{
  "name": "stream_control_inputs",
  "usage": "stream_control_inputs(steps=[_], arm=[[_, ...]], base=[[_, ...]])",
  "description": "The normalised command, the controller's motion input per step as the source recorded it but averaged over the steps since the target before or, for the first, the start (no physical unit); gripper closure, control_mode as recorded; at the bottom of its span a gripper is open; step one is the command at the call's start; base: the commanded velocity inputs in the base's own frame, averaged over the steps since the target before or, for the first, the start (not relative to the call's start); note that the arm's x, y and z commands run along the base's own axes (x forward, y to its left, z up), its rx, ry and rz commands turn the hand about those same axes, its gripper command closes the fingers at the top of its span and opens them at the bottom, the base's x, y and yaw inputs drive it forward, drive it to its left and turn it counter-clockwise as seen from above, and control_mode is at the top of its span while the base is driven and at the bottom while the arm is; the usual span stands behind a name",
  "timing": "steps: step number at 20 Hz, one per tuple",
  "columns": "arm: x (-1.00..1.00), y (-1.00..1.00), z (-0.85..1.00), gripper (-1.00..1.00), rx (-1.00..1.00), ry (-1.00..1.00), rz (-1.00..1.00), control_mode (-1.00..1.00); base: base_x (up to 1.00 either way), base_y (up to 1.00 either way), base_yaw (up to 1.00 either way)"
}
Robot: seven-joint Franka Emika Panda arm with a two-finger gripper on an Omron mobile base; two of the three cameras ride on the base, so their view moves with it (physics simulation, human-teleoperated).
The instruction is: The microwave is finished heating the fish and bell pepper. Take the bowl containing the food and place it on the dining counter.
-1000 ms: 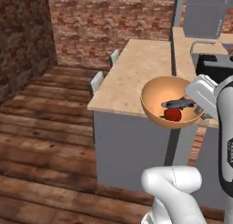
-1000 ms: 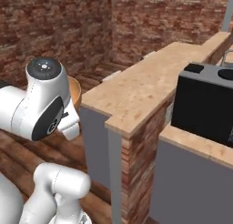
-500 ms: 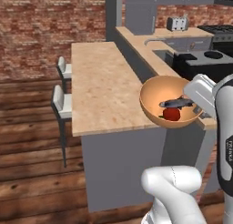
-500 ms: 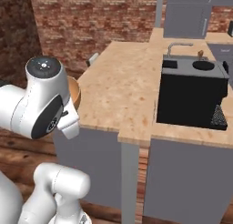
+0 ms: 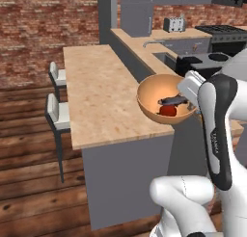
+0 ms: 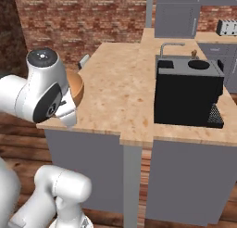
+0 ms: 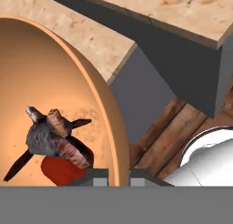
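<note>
Evidently the chief risk at this moment was a spill or a bad landing. The bowl [image 5: 166, 100] hung in the air over the near corner of the table [image 5: 99, 94] — the long island top with stools [image 5: 57, 116] along its far side — and was gripped at one point of its rim only, so its weight hung to one side of the grip. A jolt from the driving base, or a quick swing of the arm, could have let the bowl pivot in the grip and tip out the fish [image 5: 172, 100] and pepper [image 5: 167, 110]. In the hand view the rim [image 7: 108, 127] ran out past the table edge [image 7: 119, 59], with grey base and wood floor [image 7: 157, 141] below; a release there would probably have dropped the bowl off the edge or left it teetering. A descent made too near the edge might also have struck the bowl's underside on the corner.

The hand [image 7: 119, 176] was closed tight — its two dark tips stood on either side of the rim, one inside the bowl and one outside, pinching the wall between them. It held the bowl and touched nothing else. The fish [image 7: 53, 139] lay across the pepper [image 7: 63, 169] at the bowl's bottom.
</note>
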Motion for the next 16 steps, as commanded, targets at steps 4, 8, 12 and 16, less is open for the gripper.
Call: stream_control_inputs(steps=[4, 8, 12, 16], arm=[[1.00, 0.66, -0.14, 1.00, 0.00, 0.10, -0.15, -1.00], [1.00, 0.48, -0.39, 1.00, 0.02, 0.20, -0.13, -1.00], [1.00, 0.25, -0.61, 1.00, 0.09, 0.28, -0.13, -1.00], [1.00, 0.08, -0.38, 1.00, 0.03, 0.11, -0.06, -1.00]], base=[[0.00, 0.00, 0.00], [0.00, 0.00, 0.00], [0.00, 0.00, 0.00], [0.00, 0.00, 0.00]])
